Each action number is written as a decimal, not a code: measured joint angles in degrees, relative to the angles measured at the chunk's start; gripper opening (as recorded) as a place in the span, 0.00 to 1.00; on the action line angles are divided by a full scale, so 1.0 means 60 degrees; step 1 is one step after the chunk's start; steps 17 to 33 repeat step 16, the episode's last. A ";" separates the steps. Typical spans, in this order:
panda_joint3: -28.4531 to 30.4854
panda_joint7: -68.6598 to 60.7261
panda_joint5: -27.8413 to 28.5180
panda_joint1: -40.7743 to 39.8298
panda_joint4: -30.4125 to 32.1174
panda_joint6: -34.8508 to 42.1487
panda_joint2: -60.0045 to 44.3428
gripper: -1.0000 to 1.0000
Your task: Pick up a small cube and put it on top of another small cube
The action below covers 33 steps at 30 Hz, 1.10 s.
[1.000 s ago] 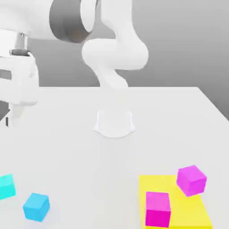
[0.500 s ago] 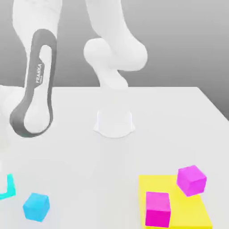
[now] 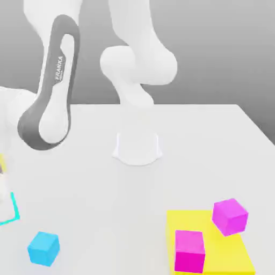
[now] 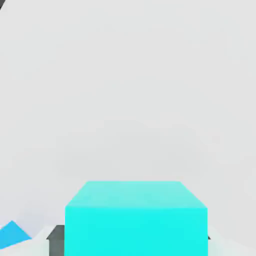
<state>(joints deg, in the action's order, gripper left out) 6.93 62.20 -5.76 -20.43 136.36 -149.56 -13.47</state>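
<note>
In the hand view, the small cube [image 4: 136, 212], bright turquoise, sits between my gripper's [image 4: 134, 244] dark finger pads [image 4: 56, 239], and the jaws are shut on its sides. In the exterior view only a turquoise corner of this cube [image 3: 14, 210] shows at the far left edge, slightly above the table and under my hand. A sky-blue cube [image 3: 43, 248] rests on the table close by, toward the front left. Its corner [image 4: 12, 234] also appears beside the held cube in the hand view.
A flat yellow pad [image 3: 228, 255] lies at the front right with one magenta cube [image 3: 189, 250] on it and another [image 3: 230, 216] at its back edge. My arm's grey-banded link [image 3: 51, 91] hangs over the table's left side. The arm's base [image 3: 137, 147] stands mid-table.
My arm swung down over the left edge, and the jaws went from open to shut on the turquoise cube. That cube now sits a little higher and further right.
</note>
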 joint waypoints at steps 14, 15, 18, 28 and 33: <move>-0.2685 0.0158 0.1357 0.3441 -0.0728 0.1180 0.0478 1.00; -0.2685 0.0158 0.1357 0.3441 -0.0728 0.1180 0.0478 1.00; -0.2685 0.0158 0.1357 0.3441 -0.0728 0.1180 0.0478 1.00; -0.2685 0.0158 0.1357 0.3441 -0.0728 0.1180 0.0478 1.00; -0.2685 0.0158 0.1357 0.3441 -0.0728 0.1180 0.0478 1.00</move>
